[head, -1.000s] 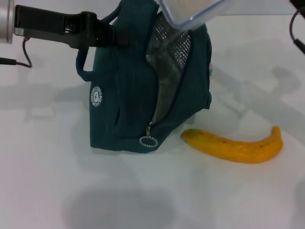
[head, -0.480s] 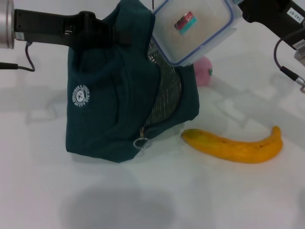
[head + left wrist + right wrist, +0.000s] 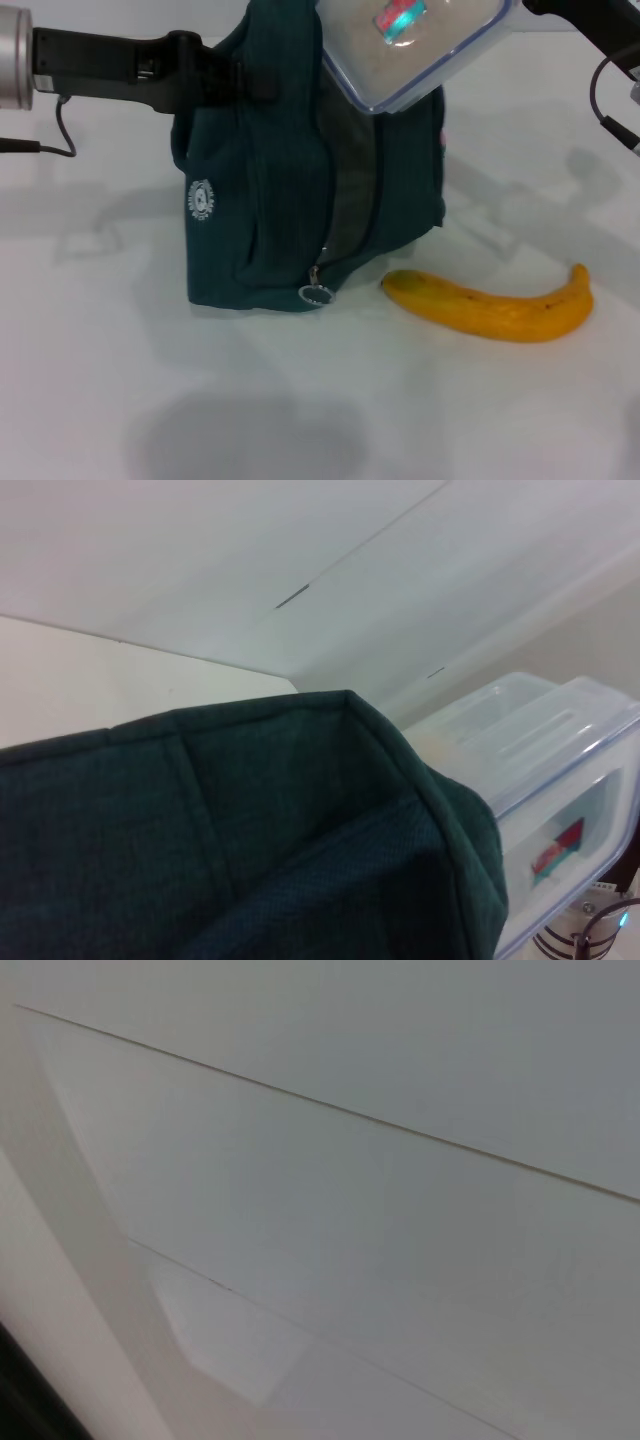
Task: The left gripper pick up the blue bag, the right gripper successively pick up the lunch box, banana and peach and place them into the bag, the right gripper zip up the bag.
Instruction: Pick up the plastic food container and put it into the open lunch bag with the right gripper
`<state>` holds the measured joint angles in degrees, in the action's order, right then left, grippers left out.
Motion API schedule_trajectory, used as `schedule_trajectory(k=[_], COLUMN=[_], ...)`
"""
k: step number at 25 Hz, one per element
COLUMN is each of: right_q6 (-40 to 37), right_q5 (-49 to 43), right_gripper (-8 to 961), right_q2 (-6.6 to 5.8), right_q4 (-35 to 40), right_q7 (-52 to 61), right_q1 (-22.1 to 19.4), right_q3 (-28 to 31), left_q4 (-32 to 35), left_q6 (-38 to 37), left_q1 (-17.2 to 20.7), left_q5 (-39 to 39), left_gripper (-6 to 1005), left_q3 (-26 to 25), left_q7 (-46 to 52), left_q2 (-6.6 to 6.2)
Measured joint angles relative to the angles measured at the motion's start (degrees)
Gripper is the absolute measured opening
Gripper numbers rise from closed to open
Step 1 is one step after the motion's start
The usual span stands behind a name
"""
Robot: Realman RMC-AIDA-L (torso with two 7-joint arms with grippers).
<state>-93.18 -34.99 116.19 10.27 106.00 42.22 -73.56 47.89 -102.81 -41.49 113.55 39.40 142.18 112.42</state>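
The blue bag (image 3: 290,200) stands on the white table, its top pinched by my left gripper (image 3: 245,80), which reaches in from the left. Its zipper ring (image 3: 313,294) hangs low at the front, and the mouth gapes toward the right. The lunch box (image 3: 415,45) hovers tilted above that opening. My right gripper (image 3: 535,8) is shut on its far end at the frame's top right. In the left wrist view the bag's fabric (image 3: 250,830) fills the front, with the lunch box (image 3: 545,780) beyond. The banana (image 3: 490,305) lies right of the bag. The peach is almost hidden behind the bag.
The white table (image 3: 120,380) stretches bare in front and to the left of the bag. A black cable (image 3: 45,140) trails from the left arm at the far left. The right wrist view shows only a pale flat surface.
The bag has swung back to the right and stands more upright. The lunch box has come down a little and shifted slightly right. The bag now covers the peach.
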Motion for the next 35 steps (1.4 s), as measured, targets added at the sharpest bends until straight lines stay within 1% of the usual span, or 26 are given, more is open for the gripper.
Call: schedule_trajectory(k=[4,6,8,12,17,21,26,30,35], right_q6=[-0.3,0.8,2.4,5.8,7.8,9.1,9.0,9.6,10.7], right_q5=[0.1,0.0,-0.1,0.1,0.1,0.1,0.1,0.2,0.2], right_gripper=[93,93,93,93,93,93,93,93,94], right_q2=[0.0,0.0,0.0,0.0,0.0,0.0,0.0,0.0,0.0], right_q4=[0.0,0.0,0.1,0.2,0.3,1.8,2.4,2.5,2.5], right_q7=[0.0,-0.2,-0.5,-1.5,-2.1,-2.4,-2.5,-2.5,-2.5], right_q1=[0.3,0.4,0.6,1.2,1.2,1.1,1.0,1.0,0.7], right_q3=[0.0,-0.6,-2.5,-6.7,-9.1,-11.9,-12.7,-13.6,-15.5], left_q4=[0.0,-0.6,-2.0,-4.9,-5.2,-5.6,-6.5,-7.6,-8.9], left_q6=[0.0,0.0,0.0,0.2,0.7,1.0,1.7,2.7,2.8], left_q1=[0.0,0.0,-0.1,-0.4,-0.2,0.2,0.4,1.5,2.1], left_q5=[0.0,0.0,0.0,0.1,0.3,0.2,-0.1,-1.5,-3.9], left_gripper=[33,33,33,33,34,34,34,34,33], left_q3=[0.2,0.3,0.3,0.2,0.2,0.1,-0.1,-0.1,-0.1], left_q7=[0.0,-0.3,-1.0,-2.1,-2.8,-3.2,-4.2,-5.1,-5.8], left_q2=[0.26,0.52,0.58,0.29,0.38,0.32,0.58,0.89,0.5])
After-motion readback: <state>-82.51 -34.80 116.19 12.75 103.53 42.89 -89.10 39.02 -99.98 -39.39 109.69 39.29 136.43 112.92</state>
